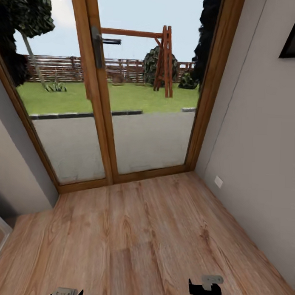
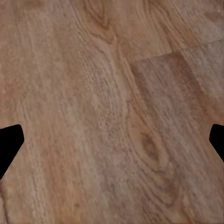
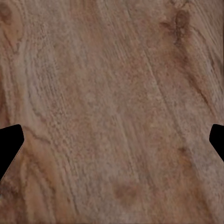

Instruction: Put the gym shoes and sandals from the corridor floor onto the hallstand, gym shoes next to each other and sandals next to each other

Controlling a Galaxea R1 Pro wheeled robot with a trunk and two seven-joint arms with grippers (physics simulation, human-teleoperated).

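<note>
Facing the glass door point(image 1: 123, 121), both grippers' fingers spread, empty over floor point(image 1: 140, 232); I risk rolling into it shoe-hunting.

We stood in a home corridor: ahead of our grippers, wood-plank floor point(image 1: 131, 232) ran to a wood-framed glazed door point(image 1: 102, 99) facing a garden swing frame point(image 1: 163, 58).

a wood-framed glass double door point(image 1: 111, 99) fills twelve o'clock, its dark lever handle point(image 1: 102, 41) high up. beyond it a lawn, a wooden fence point(image 1: 65, 68) and a red-brown swing frame point(image 1: 165, 59). at three o'clock, a grey wall point(image 1: 258, 147) carries a white outlet point(image 1: 218, 182).
</note>
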